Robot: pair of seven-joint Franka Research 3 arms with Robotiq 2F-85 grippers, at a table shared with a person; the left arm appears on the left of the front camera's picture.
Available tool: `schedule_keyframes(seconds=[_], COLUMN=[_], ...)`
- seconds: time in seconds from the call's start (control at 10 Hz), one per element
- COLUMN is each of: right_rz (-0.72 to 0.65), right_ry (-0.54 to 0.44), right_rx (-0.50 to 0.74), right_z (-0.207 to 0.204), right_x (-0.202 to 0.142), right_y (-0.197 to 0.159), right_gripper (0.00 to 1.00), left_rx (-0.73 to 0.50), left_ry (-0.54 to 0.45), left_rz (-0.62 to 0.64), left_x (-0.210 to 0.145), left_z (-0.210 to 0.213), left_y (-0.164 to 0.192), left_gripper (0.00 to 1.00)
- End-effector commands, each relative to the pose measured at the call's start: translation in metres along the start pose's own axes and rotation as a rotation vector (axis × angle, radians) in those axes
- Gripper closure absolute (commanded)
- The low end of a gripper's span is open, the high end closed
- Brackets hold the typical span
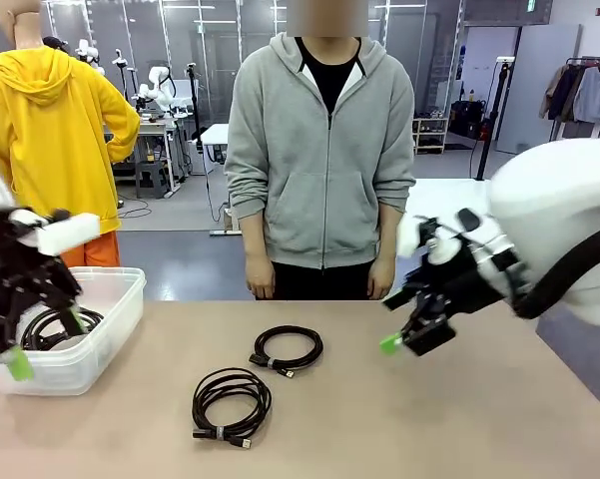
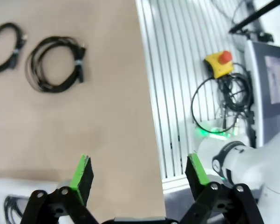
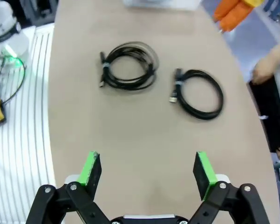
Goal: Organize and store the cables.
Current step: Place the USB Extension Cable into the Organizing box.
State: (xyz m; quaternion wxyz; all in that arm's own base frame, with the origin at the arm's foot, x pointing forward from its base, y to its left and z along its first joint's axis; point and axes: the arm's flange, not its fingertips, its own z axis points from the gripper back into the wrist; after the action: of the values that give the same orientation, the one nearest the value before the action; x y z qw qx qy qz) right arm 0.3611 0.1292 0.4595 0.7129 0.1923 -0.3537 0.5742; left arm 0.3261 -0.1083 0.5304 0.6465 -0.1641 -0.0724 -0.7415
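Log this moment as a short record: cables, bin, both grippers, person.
table cables: two black coils lying apart on the table; larger coil nearer the robot, smaller coil farther off
bin: clear plastic bin at the table's left end, one coiled cable inside
left gripper: open, empty, raised by the bin
right gripper: open, empty, above the table's right side
person: standing at the far edge, arms hanging, touching nothing
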Motion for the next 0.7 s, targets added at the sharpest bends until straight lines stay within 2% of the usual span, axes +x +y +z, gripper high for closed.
schedule_keyframes(seconds=[0.0,0.4,0.6], right_rz=[-0.01,-0.122,-0.159], right_ry=[-0.107,-0.236,-0.3], right_rx=[-0.039,-0.122,-0.14], right_z=[0.028,0.072,0.08], right_x=[-0.081,-0.158,-0.191], right_y=[0.055,0.076,0.088], right_gripper=[0.0,0.0,0.0], left_rx=[-0.053,-0.094,-0.11], left_ry=[0.062,0.097,0.117], left_rz=[-0.088,-0.239,-0.227], left_x=[0.025,0.074,0.088], left_z=[-0.012,-0.081,-0.112], left_y=[0.021,0.047,0.05], left_gripper=[0.0,0.0,0.0])
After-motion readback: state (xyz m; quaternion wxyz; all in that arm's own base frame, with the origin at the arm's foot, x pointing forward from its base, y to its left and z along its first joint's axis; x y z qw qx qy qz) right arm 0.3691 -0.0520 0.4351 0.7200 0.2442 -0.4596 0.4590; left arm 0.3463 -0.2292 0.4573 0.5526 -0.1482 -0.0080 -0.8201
